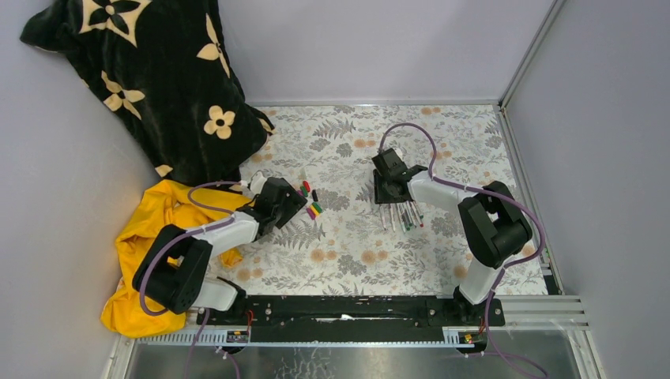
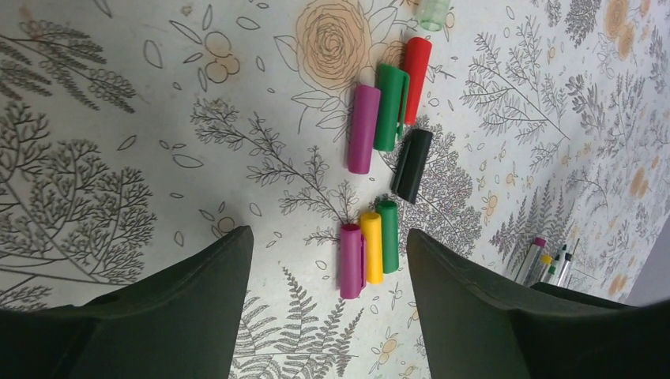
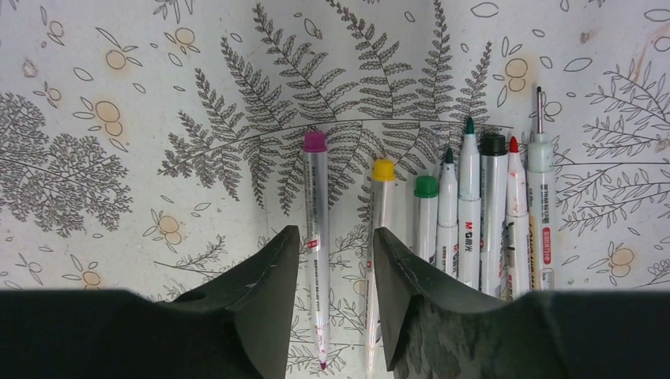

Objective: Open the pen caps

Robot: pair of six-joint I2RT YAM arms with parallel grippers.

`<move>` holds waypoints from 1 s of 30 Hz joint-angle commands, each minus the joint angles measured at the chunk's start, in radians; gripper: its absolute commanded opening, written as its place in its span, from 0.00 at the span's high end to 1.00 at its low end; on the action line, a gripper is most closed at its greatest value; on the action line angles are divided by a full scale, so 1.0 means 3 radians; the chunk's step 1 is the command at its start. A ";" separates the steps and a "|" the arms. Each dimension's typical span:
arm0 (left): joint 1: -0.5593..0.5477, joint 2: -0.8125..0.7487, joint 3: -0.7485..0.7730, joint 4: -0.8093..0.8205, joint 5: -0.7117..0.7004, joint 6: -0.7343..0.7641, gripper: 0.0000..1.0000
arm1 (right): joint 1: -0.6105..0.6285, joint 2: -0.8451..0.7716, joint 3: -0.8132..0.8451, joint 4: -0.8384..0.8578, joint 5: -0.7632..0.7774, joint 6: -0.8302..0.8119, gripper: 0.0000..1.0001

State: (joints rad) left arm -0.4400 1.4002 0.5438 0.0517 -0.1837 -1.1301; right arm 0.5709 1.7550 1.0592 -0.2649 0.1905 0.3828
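Several pen caps lie loose on the floral tablecloth. In the left wrist view a magenta cap (image 2: 351,260), a yellow cap (image 2: 371,247) and a green cap (image 2: 387,235) lie side by side. Farther off are a black cap (image 2: 412,166), a purple cap (image 2: 363,129), another green cap (image 2: 391,106) and a red cap (image 2: 415,79). My left gripper (image 2: 328,237) stands open just short of them, holding nothing. Several pens (image 3: 474,213) lie in a row. My right gripper (image 3: 336,230) is open, and the uncapped magenta pen (image 3: 316,229) lies on the table between its fingers.
A black blanket with cream flowers (image 1: 158,79) fills the back left corner. A yellow cloth (image 1: 150,229) lies under the left arm. Grey walls close in the table at the back and right. A pale green object (image 2: 433,12) sits beyond the red cap.
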 commanded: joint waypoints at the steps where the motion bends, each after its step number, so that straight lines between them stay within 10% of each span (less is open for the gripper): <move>1: 0.0047 -0.0129 0.0132 -0.0267 -0.0110 0.0124 0.21 | 0.0050 -0.0192 0.0199 -0.0084 0.0147 0.0003 0.53; 14: 0.0070 -0.0564 0.0463 -0.0676 -0.0297 0.0381 0.02 | 0.0157 -0.0671 0.0437 -0.0300 0.0280 -0.0204 0.26; 18: 0.0070 -0.0779 0.0625 -0.0859 -0.0398 0.0503 0.02 | 0.0153 -0.0916 0.0394 -0.0337 0.0359 -0.0270 0.01; 30: 0.0061 -0.1321 0.0844 -0.1146 -0.0701 0.1081 0.01 | 0.0153 -0.1888 -0.0109 -0.0340 0.1053 -0.0063 0.00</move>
State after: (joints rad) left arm -0.4290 1.0473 0.7746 -0.2470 -0.3195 -0.8894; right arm 0.6109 1.2900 1.0679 -0.3649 0.3641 0.3180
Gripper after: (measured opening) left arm 0.983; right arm 0.993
